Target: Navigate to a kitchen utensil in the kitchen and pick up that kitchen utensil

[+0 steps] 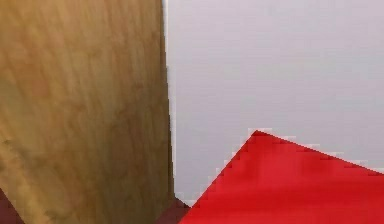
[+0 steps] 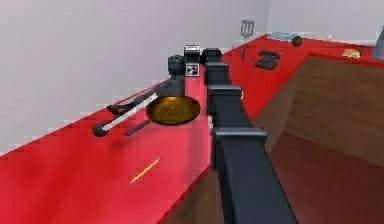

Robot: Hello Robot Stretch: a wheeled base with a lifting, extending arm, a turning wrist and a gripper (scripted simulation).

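Observation:
A dark frying pan [image 2: 172,110] with a yellowish inside lies on the red counter [image 2: 70,170] in the arm side view. A long dark utensil with a silvery shaft [image 2: 128,113] lies slantwise at the pan's left. My arm [image 2: 238,140] reaches out along the counter's edge to two white marker squares [image 2: 192,55]. The gripper [image 2: 176,80] shows as a dark body left of the squares, right at the pan. I cannot tell whether it holds anything.
A thin yellow stick [image 2: 145,170] lies on the near counter. Farther along are a dark lump [image 2: 266,60], an upright fork-like thing [image 2: 245,28] and a small yellow item [image 2: 350,52]. In the forward view a wooden panel [image 1: 80,110] stands beside a red counter corner [image 1: 290,185] and a white wall.

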